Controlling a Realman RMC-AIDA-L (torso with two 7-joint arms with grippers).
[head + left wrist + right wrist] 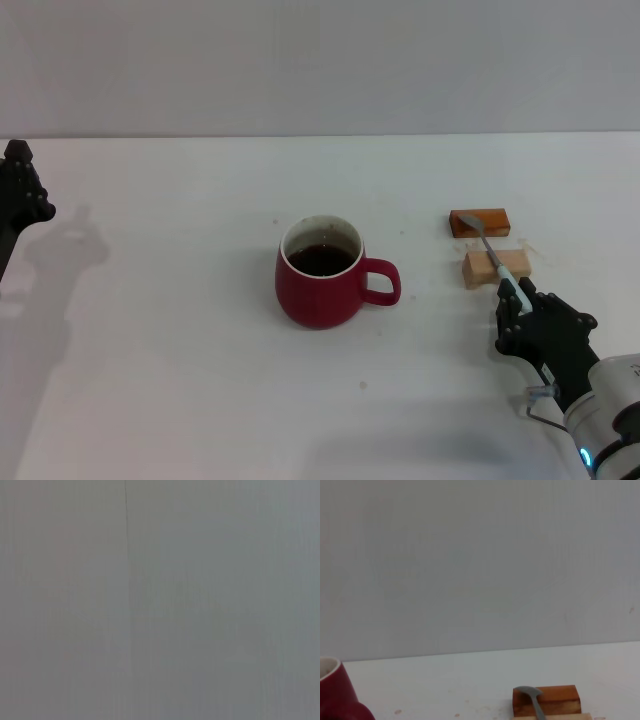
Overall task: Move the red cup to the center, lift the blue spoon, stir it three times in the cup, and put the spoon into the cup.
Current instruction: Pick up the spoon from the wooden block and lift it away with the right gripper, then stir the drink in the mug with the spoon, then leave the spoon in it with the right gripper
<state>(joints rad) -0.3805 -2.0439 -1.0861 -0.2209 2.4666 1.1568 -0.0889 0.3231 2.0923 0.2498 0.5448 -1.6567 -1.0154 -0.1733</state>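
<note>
The red cup [320, 272] stands in the middle of the white table with dark liquid inside and its handle pointing toward the right arm; its rim also shows in the right wrist view [335, 690]. The blue spoon [490, 255] lies across two blocks, grey bowl on the orange-brown one, and its bowl [529, 692] shows in the right wrist view. My right gripper [515, 298] is at the spoon's pale blue handle end, right of the cup. My left gripper [22, 192] is raised at the far left edge, away from everything.
An orange-brown block [480, 222] and a light wooden block [497, 267] sit one behind the other right of the cup, under the spoon. The left wrist view shows only a plain grey surface.
</note>
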